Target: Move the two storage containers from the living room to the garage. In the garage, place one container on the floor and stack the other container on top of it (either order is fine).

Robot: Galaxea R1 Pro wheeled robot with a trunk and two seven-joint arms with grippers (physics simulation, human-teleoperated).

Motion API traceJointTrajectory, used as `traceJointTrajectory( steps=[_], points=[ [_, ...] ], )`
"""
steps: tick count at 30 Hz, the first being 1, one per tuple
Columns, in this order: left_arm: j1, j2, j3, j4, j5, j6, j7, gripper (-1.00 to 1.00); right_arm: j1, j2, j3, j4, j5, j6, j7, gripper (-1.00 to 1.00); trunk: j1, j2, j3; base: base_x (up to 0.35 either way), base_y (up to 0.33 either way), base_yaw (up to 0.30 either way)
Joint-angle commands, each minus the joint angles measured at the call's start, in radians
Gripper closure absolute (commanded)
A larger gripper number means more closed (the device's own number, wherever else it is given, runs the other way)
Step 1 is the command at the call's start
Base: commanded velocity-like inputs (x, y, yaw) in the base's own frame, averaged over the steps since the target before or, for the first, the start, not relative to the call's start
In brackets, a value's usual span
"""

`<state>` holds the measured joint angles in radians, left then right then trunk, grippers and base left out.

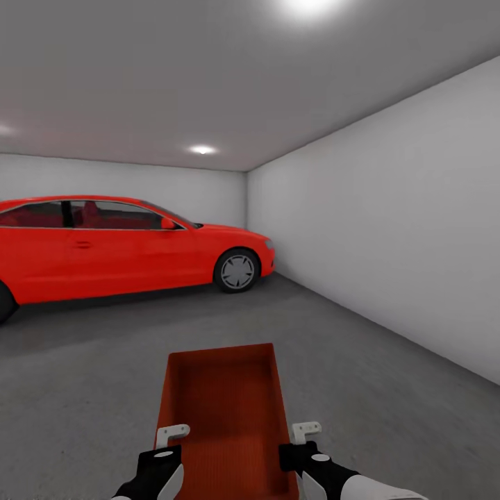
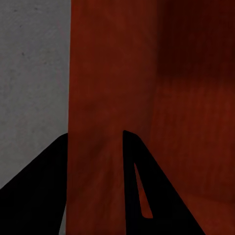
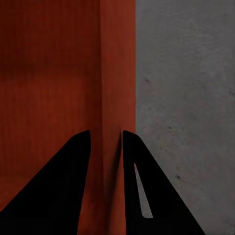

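Inside the garage, one storage container [image 1: 223, 410] is carried level above the concrete floor [image 1: 389, 361], open side up, well apart from the red car [image 1: 125, 246]. Left gripper [image 1: 170, 444] is clenched on its left long wall; right gripper [image 1: 302, 439] likewise clamps the right wall [image 3: 115, 98], one finger [image 3: 73, 176] inside, the other outside. Judgement: gripping opposite walls keeps the box balanced for lowering to the floor
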<state>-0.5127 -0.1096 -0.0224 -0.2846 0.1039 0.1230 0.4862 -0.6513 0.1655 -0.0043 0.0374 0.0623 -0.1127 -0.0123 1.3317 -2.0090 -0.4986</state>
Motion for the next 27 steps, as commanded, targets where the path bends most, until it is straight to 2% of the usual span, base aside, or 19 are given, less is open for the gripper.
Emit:
traceJointTrajectory(
  steps=[1,4,27],
  points=[
    [0.0,-0.001,-0.001,0.001,0.037,0.003,-0.035,1.0,-0.002,0.009,-0.043,-0.054,0.02,-0.012,0.015,1.0,0.004,-0.008,-0.005,0.0,0.0,0.0],
    [0.0,-0.001,-0.001,0.0,0.037,0.003,-0.035,1.0,-0.002,0.009,-0.043,-0.054,0.019,-0.012,0.015,1.0,0.015,-0.029,-0.014,0.0,0.0,0.0],
    [0.0,0.001,0.0,-0.001,0.037,0.009,-0.032,1.0,-0.002,0.009,-0.043,-0.055,0.017,0.001,0.008,1.0,0.015,-0.029,-0.014,0.0,0.0,0.0]
  ],
)
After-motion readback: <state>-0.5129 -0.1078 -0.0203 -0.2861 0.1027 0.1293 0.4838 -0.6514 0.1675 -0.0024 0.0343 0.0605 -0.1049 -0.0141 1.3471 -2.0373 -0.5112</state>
